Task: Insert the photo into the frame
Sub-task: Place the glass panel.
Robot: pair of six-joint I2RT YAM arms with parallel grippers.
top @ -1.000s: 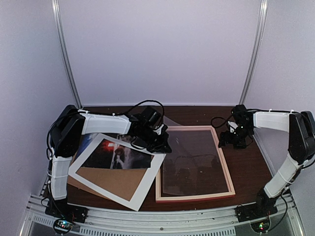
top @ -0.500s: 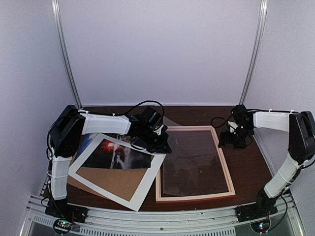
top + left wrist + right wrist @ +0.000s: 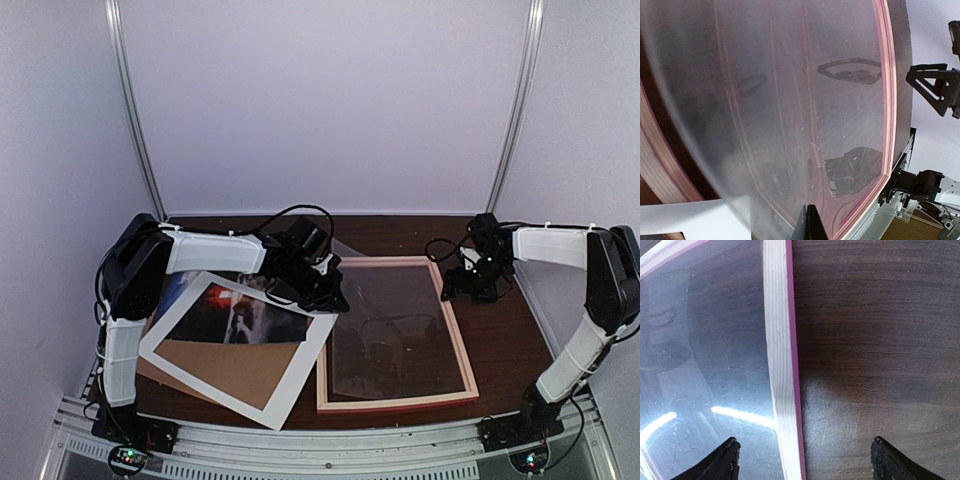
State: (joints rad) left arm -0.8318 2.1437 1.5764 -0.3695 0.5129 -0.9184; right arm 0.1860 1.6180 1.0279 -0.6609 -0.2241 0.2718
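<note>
Photo (image 3: 235,318) under white mat (image 3: 297,372), frame (image 3: 395,402) beside (clear sheet (image 3: 395,320) inside)

Lab booth: plain white walls (image 3: 320,100), aluminium rail (image 3: 330,452).

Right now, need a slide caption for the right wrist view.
Open right gripper poised astride the pale wood rail of the frame: clear sheet one side, table the other.

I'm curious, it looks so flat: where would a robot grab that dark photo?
Probably its far-left strip, where the photo seems to poke out past the white mat; come in low from that side. It lies flat and the mat covers part of it. The left gripper, nearest, is shut on the clear sheet.
</note>
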